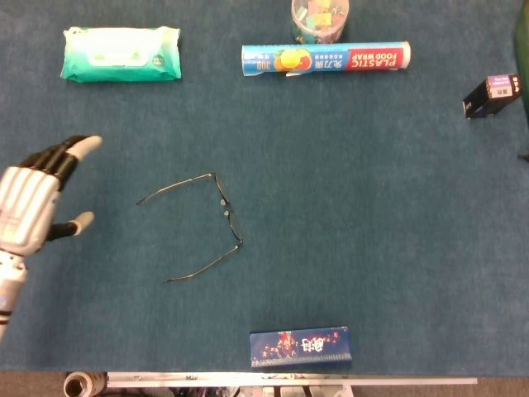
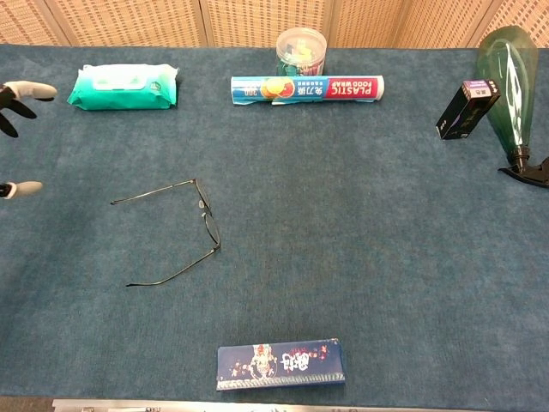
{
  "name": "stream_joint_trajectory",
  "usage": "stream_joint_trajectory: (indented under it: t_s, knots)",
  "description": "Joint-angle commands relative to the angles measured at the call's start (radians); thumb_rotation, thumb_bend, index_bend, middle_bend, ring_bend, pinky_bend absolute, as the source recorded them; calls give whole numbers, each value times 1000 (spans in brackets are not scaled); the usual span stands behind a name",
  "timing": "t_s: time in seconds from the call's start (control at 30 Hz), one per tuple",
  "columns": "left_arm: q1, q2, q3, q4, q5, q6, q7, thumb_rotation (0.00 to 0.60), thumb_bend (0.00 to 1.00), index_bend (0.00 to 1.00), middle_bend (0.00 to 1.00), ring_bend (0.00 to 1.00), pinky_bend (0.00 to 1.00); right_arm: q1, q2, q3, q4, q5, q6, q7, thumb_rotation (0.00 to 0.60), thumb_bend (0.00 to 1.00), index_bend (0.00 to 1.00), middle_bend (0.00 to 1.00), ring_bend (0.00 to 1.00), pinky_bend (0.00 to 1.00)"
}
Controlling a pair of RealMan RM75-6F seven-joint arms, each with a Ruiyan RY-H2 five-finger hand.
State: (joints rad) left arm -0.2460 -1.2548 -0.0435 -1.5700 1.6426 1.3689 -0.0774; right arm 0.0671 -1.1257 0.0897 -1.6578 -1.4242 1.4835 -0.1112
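Your left hand [image 1: 29, 203] is cut off at the left edge, fingers [image 1: 81, 147] spread wide, holding nothing; chest view shows only its tips. The glasses [image 1: 216, 217] lie open on the bench [image 1: 372, 207], near-right of that hand, apart. Your right hand isn't visible.

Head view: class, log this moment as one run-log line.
left robot hand: open, above table | nearest: glasses, unfolded, untouched | right robot hand: not in view
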Motion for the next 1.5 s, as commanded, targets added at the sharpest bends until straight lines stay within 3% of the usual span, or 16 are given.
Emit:
stream_joint_trajectory:
  t_s: [0.03, 0.27, 0.57, 0.93, 1.5]
  knots:
    - [-42, -34, -14, -2, 3, -40, -9, 600, 24, 146, 186, 251, 362, -1, 7, 5, 1, 6, 2, 5, 600, 40, 146, 182, 214, 448]
    - [-96, -93, -24, -8, 25, -62, -3, 600, 20, 146, 164, 197, 257, -1, 7, 11, 2, 5, 7, 17, 600, 40, 146, 182, 214, 448]
    - [-155, -186, -43, 69, 78, -29, -23, 600, 0, 126, 72, 31, 135, 4, 5, 19, 6, 16, -1, 13, 600, 40, 146, 182, 214, 448]
    - [-237, -294, -33, 188, 120, -43, -56, 600, 0, 101, 0, 0, 112, 1, 5, 23, 1, 19, 8, 10, 600, 40, 146, 182, 214, 449]
    - [-294, -370, -15, 196, 67, -120, 18, 600, 0, 86, 0, 0, 111, -14, 9, 24, 12, 17, 26, 39, 600, 40, 146, 185, 214, 449]
